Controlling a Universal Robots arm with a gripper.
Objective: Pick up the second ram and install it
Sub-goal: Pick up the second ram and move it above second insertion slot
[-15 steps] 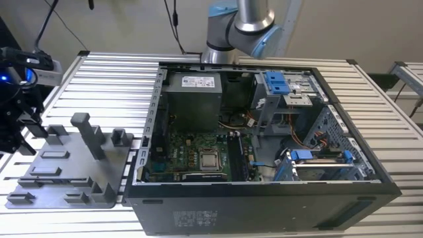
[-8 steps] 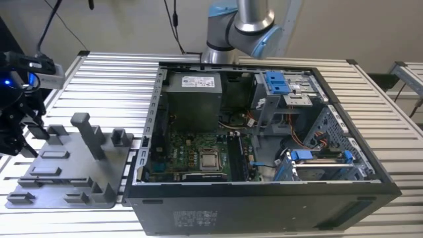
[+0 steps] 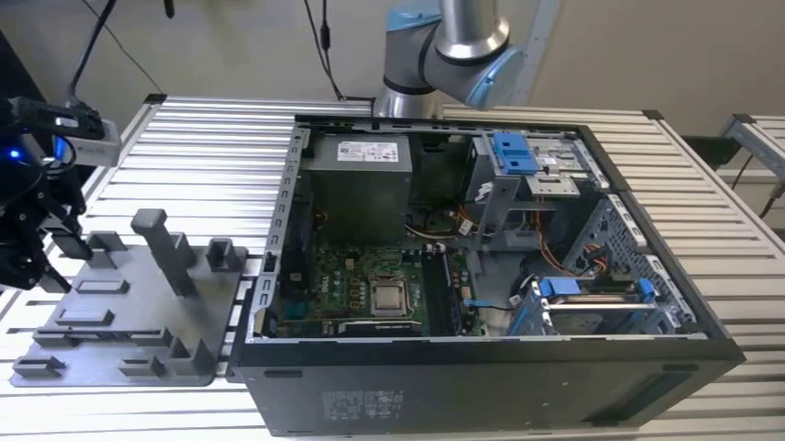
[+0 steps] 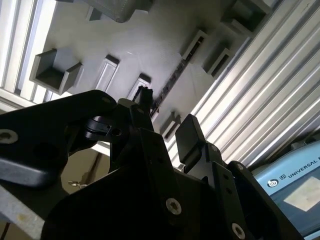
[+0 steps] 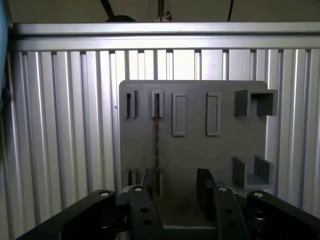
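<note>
- While I hang over the grey holder tray, my two fingers stand well apart. Nothing is clamped between my jaws.
- My gripper is above one edge of the tray, and the bare tray floor shows through the gap.
- The second ram stands on its edge in one of the tray's narrow slots, a single dark stick. Its end runs up beside one of my fingers rather than into the gap. I cannot tell whether that finger touches it.
- In the first wrist view I count one ram, four narrow slot frames in a row across the tray, and two open-sided box holders at the tray's other end.
- In the exterior view one tall post rises from the tray.
- One open computer case stands just beside the tray, on the side away from me. Both rest on the slatted metal table.
</note>
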